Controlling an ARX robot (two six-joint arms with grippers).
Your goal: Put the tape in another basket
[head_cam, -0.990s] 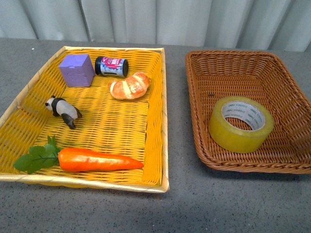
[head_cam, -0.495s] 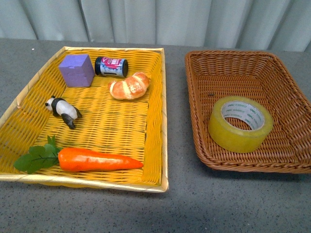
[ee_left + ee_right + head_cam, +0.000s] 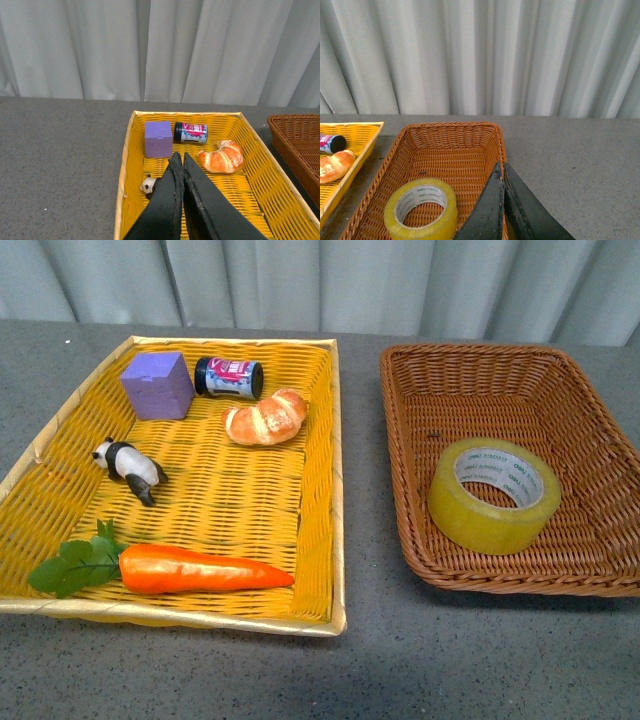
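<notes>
The tape (image 3: 494, 495), a glossy translucent yellowish ring with a white printed core, is seen lying flat inside the brown woven wicker basket (image 3: 470, 365), toward its near wall. The left gripper (image 3: 180, 159) and right gripper (image 3: 502, 169) are each pressed closed, nothing held.

The front camera looks down from the table's near edge over the tray (image 3: 318, 470) and basket (image 3: 480, 360). Both wrist cameras face the curtain (image 3: 160, 45). The left shares the tray, the right the basket.
</notes>
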